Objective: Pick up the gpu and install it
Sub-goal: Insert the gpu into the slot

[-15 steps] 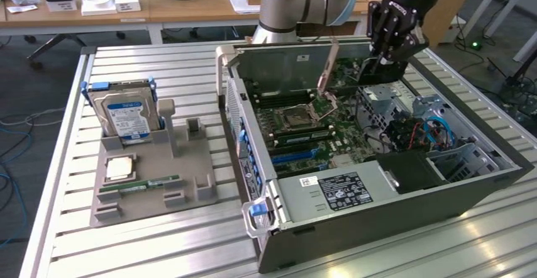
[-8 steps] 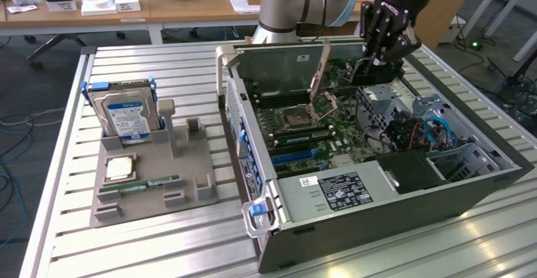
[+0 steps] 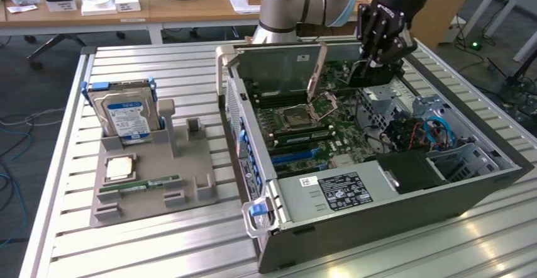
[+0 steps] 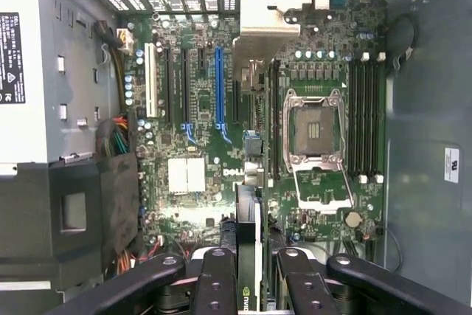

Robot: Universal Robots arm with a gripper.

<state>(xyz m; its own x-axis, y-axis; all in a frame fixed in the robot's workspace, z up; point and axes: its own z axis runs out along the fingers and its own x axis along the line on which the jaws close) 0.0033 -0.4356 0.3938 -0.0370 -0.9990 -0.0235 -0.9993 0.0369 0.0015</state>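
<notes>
Wrist view, looking past the gripper (image 4: pixel 249 278) into the open case (image 4: pixel 413 182). The gripper is clenched on the gpu (image 4: pixel 248 230). The card is seen edge-on as a thin dark strip pinched between the two fingers (image 4: pixel 215 282), and it projects beyond their tips toward the motherboard (image 4: pixel 192 204).

In the exterior view, the gripper (image 3: pixel 379 61) hangs above the case (image 3: pixel 378 227). The gpu (image 3: pixel 368 75) juts down from its tips and appears clear of the board below, though the gap cannot be seen directly.

The long blue slot (image 4: pixel 218 86) lies ahead of the gripper, slightly to one side of the card's line. The empty socket (image 4: pixel 316 127) lies ahead on the other side.

Handling, by judgement:
- **Weight and stiffness:** the card should be light and stiff, a flat board that will not sag in the grip.
- **Slip:** its smooth faces may slide if the squeeze is weak.
- **Fragility:** the parts on its surface and the contact edge are probably fragile, and a skewed push could flex the board.
- **Where to hold:** the hold shown looks suitable. It pinches the two flat faces near the edge closest to the gripper and leaves the far edge free.
</notes>
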